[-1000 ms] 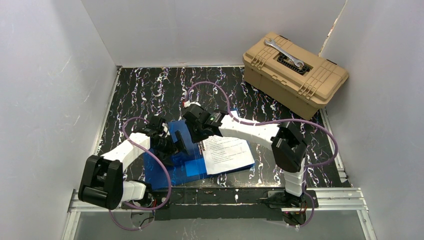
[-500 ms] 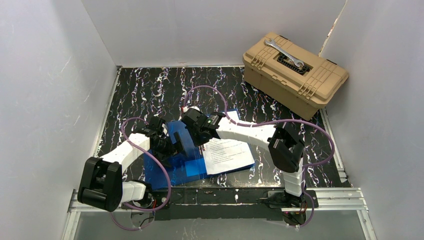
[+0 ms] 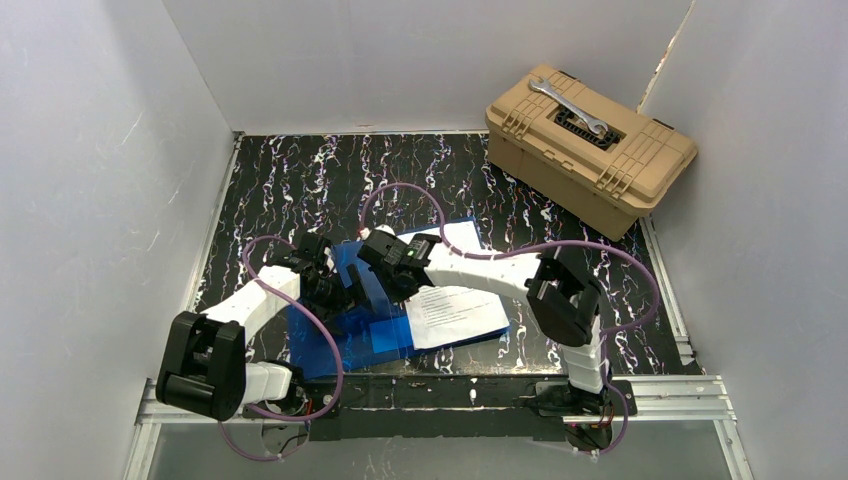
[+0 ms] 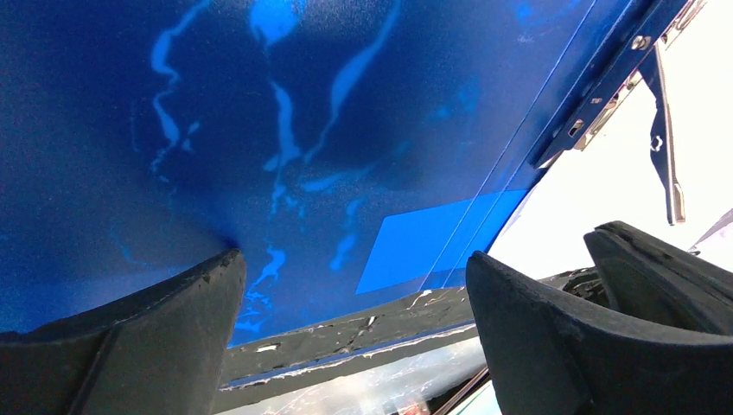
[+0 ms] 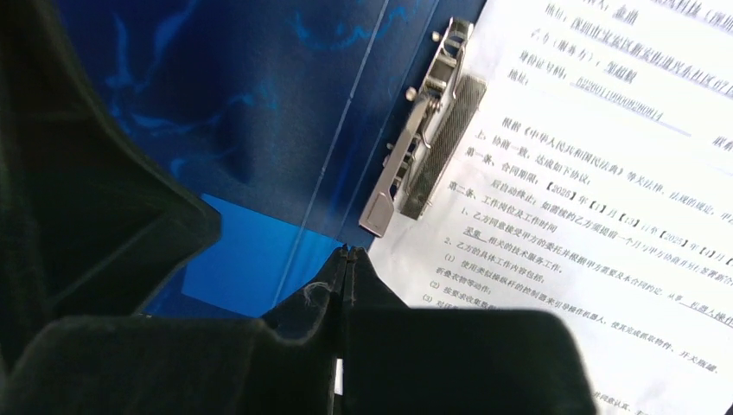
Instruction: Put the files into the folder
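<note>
Where the black two-finger right gripper (image 5: 344, 252) hangs over the spine, its pads are pressed flat together. Whether some thin edge is nipped between them I cannot tell. Just past its tips lies a silver metal spring clip (image 5: 415, 164), fixed along the inner spine of the glossy blue plastic folder (image 4: 216, 130), which is open on the black marbled bench (image 3: 300, 180). Beside the clip, the files (image 5: 588, 173), white paper sheets printed with dense black text, lie on the folder's right-hand leaf. Their edge is right up against the clip, though I can't make out whether it is clamped under it.

The left gripper (image 4: 353, 264), black like its twin, is released: its pads stand wide apart with nothing between them, and the blue left cover fills the view beyond. From above, that cover looks to be lying flat. In the far right corner sits a tan plastic toolbox (image 3: 590, 150) with a silver steel spanner (image 3: 568, 106) on its lid, well apart from the work.

To my eye the sheets are light and limp, and they would skid easily on that slick plastic. They are best pinched at a free corner or simply pressed flat. The cover looks stiffer but springy and slippery, so I'd take it by its outer edge, away from the spine, and swing it over gently so the paper neither creases nor slides out.
</note>
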`<state>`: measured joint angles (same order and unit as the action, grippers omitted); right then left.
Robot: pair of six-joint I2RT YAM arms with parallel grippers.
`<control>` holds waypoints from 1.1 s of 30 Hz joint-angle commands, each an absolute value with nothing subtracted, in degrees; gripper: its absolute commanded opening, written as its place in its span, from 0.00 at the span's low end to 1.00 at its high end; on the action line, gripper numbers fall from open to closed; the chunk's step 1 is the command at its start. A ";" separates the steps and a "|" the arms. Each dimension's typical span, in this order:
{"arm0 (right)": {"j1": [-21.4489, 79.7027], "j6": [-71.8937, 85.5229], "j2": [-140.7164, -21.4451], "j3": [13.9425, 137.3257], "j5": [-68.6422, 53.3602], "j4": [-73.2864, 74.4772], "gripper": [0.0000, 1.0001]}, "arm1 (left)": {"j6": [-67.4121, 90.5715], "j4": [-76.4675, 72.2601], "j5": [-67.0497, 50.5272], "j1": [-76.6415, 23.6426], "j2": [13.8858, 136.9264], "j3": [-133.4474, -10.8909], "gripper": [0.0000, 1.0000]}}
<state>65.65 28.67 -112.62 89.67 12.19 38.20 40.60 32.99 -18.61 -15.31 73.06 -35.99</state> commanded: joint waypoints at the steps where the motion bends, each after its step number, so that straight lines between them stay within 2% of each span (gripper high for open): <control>1: 67.01 27.77 -113.77 88.84 15.28 41.31 0.04 | 41.15 33.52 -17.65 -15.12 73.55 -36.48 0.98; 12: 68.01 28.89 -111.80 87.54 16.46 41.42 0.01 | 41.30 32.96 -18.16 -15.12 73.38 -35.95 0.98; 19: 67.98 29.35 -108.57 91.76 17.98 42.71 0.17 | 40.98 32.86 -18.56 -15.12 73.21 -35.77 0.98; 27: 67.82 28.63 -108.57 98.93 22.14 42.77 0.31 | 40.70 32.81 -18.97 -15.12 72.86 -35.95 0.98; 33: 66.77 27.19 -113.51 103.34 22.74 43.15 0.35 | 40.17 32.96 -19.01 -15.12 72.69 -36.04 0.98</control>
